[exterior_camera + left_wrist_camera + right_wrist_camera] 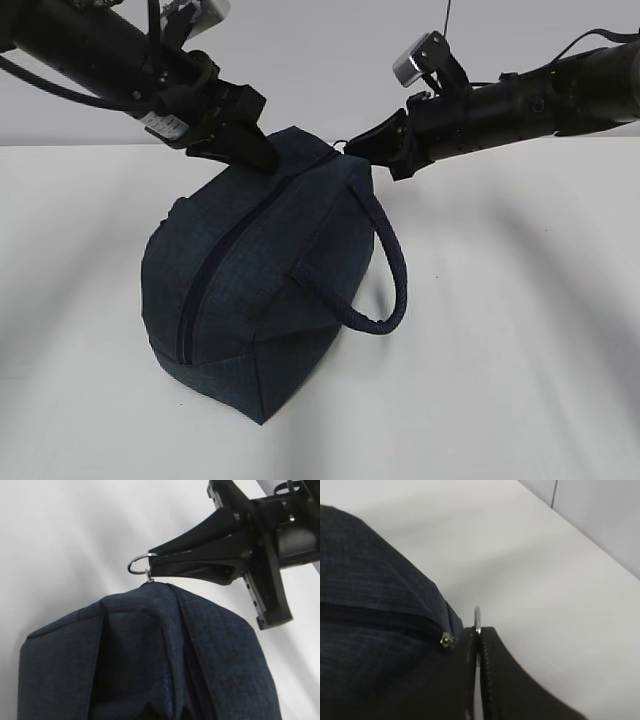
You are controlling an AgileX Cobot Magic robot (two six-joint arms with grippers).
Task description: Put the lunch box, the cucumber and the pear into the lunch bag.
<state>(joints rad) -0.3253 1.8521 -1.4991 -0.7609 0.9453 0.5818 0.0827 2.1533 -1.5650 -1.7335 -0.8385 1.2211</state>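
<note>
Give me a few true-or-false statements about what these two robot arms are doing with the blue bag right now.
1. The lunch bag has its zipper closed. True.
2. The right hand is pinched shut on the metal ring pull. True.
3. The left hand hovers far off the bag. False: it sits at the bag's top edge, though its grip is hidden.
4. A pear lies on the table beside the bag. False: no pear shows.
5. The strap handle loops on the bag's side. True.
</note>
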